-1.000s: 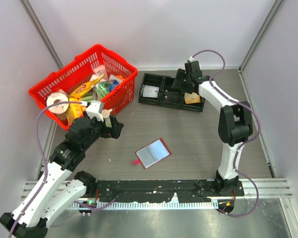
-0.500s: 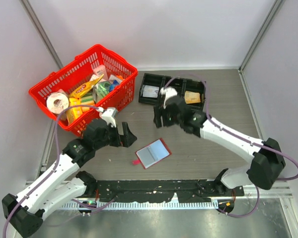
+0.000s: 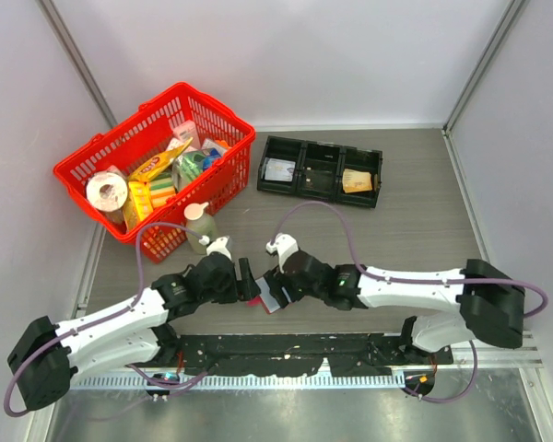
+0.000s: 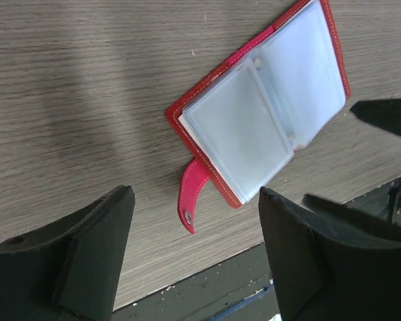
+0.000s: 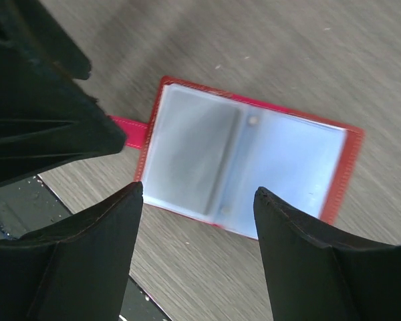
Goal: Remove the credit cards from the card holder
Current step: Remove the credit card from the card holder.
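The card holder point(image 4: 260, 114) is a dark red wallet lying open and flat on the table, clear sleeves up, snap tab point(image 4: 190, 197) sticking out. A greyish card shape point(image 5: 190, 160) shows through one sleeve. My left gripper point(image 4: 197, 197) is open and empty, hovering just above the tab end. My right gripper point(image 5: 197, 194) is open and empty, hovering over the wallet's near edge. In the top view the two grippers, left point(image 3: 249, 282) and right point(image 3: 275, 280), meet over the wallet point(image 3: 271, 300) and hide most of it.
A black three-compartment tray point(image 3: 320, 172) at the back holds a pale card-like item and a tan wad. A red basket point(image 3: 157, 157) of groceries stands at the back left, with a small bottle point(image 3: 200, 226) in front of it. The black mounting rail point(image 3: 286, 350) runs close below the wallet.
Both arms have swung down and inward, the right one from the back of the table. Their open grippers now hover over the wallet. The wallet has not moved.
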You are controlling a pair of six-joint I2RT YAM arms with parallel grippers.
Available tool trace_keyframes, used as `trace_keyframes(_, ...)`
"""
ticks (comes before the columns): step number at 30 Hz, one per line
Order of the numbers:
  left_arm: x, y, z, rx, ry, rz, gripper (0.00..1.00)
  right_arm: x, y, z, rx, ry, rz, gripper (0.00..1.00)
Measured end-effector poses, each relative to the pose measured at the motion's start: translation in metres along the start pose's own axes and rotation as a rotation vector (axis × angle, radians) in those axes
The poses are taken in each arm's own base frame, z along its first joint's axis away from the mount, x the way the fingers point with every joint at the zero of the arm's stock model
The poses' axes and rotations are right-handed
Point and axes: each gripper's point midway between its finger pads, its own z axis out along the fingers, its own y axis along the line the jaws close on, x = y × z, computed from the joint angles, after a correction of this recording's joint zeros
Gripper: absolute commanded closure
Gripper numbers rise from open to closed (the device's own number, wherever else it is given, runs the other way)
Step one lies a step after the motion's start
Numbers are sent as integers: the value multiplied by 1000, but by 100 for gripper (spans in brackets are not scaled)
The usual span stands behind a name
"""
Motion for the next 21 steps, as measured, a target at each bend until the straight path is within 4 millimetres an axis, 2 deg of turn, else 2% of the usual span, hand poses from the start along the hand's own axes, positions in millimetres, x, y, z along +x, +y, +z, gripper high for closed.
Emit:
trace_keyframes(5, 7, 3, 11, -6, -1, -48, 49, 19, 20, 20, -33, 37, -43, 32)
trace_keyframes(10, 15, 3, 15, 4, 7, -77, 54, 34, 25, 31, -34, 73, -64, 33)
trace_keyframes(21, 29, 3, 16, 28, 31, -122, 57, 49, 26, 37, -32, 119, -82, 36)
